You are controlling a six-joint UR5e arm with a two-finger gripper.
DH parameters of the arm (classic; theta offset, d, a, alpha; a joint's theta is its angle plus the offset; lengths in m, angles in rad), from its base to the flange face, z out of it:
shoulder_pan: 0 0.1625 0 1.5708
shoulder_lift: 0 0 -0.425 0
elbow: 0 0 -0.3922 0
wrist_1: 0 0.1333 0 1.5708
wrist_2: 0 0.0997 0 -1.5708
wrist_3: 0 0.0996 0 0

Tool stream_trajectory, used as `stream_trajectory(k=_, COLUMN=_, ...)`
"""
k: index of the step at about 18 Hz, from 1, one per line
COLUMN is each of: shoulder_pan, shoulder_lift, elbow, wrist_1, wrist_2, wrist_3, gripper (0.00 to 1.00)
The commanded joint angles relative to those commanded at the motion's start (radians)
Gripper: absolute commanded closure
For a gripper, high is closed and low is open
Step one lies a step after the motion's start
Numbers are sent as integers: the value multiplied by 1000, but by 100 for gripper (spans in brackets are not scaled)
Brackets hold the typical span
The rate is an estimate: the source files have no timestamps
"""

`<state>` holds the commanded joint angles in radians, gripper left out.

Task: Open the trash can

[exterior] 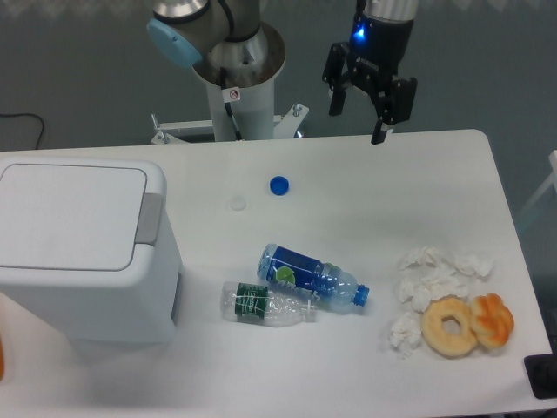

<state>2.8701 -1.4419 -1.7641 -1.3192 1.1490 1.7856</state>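
The large white boxy plastic trash can (83, 248) with its flat lid down and grey push tab (150, 219) sits at the table's left edge. The black two-finger gripper (359, 122) hangs spread and empty above the white table's (365, 192) far edge, well apart to the bin's right.

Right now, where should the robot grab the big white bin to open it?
Aim for the grey push tab on the right edge of the flat lid of the large white boxy plastic trash can. Coming from above probably works best, since the tab faces up; the open pincer hangs far off, empty.
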Motion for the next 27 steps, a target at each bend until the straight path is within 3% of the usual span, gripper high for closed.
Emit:
stream_trajectory(k=10, shoulder_pan=-14, shoulder_lift=-8, elbow=0, wrist_1=46, wrist_2=-54, wrist_3=0, gripper=0)
stream_trajectory(k=15, shoulder_pan=-14, shoulder_lift=-9, elbow=0, wrist_1=43, wrist_2=-55, wrist_3=-8, gripper=0)
stream_trajectory(k=27, shoulder_pan=-80, shoulder_lift=-9, elbow=23, wrist_1=54, wrist_2=-57, wrist_3=-326, gripper=0)
